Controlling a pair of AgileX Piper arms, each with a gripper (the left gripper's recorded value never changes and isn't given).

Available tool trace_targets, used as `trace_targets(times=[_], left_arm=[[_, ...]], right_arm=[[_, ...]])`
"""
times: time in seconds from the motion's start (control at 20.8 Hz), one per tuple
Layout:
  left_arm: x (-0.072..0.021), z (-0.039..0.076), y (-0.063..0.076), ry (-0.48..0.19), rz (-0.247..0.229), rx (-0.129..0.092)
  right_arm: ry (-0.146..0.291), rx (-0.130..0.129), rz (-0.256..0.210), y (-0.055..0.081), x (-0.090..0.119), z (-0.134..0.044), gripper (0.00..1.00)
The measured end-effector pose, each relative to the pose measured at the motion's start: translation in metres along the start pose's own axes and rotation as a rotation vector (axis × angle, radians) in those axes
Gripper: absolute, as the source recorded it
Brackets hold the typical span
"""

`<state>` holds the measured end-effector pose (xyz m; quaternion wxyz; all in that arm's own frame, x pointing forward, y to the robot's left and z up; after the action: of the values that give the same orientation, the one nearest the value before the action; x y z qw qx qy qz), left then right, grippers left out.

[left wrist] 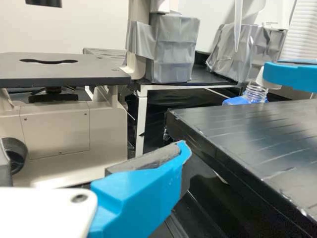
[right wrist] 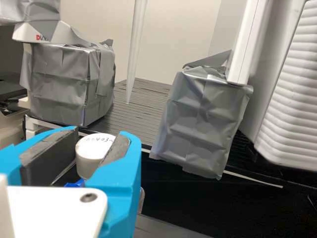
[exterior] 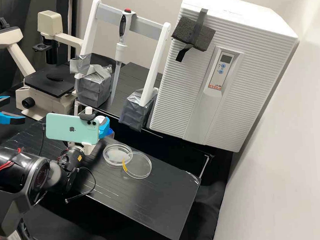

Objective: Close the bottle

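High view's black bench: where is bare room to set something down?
The bench is bare from the two petri dishes to its near edge and right corner. Crowded: the far left end, with phone, cable and right gripper holding the cap.

Handwritten digits on the white cap in my right gripper — can't make them out. Red lettering, cut off, on the grey taped block. Small red label on the white ribbed cabinet — illegible. Logo on mint phone.
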<state>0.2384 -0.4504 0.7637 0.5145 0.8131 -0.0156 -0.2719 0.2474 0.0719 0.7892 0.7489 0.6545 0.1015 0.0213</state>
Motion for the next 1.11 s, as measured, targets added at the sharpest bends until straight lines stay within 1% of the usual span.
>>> trace_targets(times=[0.19, 0.48, 0.62, 0.82, 0.91, 1.11], left_arm=[[0.0, 0.0, 0.0, 0.0, 0.0, 0.0], [0.0, 0.0, 0.0, 0.0, 0.0, 0.0], [0.0, 0.0, 0.0, 0.0, 0.0, 0.0], [0.0, 0.0, 0.0, 0.0, 0.0, 0.0], [0.0, 0.0, 0.0, 0.0, 0.0, 0.0], [0.0013, 0.0, 0.002, -0.002, 0.006, 0.004]], right_arm=[[0.005, 0.0, -0.001, 0.0, 0.0, -0.001, 0.0], [0.007, 0.0, 0.002, 0.0, 0.011, -0.002, 0.0], [0.0, 0.0, 0.013, 0.004, 0.013, 0.0, 0.0], [-0.002, 0.0, 0.014, 0.004, 0.013, 0.0, 0.0], [-0.005, 0.0, 0.01, 0.002, 0.011, 0.001, 0.0], [0.008, 0.0, -0.003, -0.002, 0.01, -0.001, 0.0]])
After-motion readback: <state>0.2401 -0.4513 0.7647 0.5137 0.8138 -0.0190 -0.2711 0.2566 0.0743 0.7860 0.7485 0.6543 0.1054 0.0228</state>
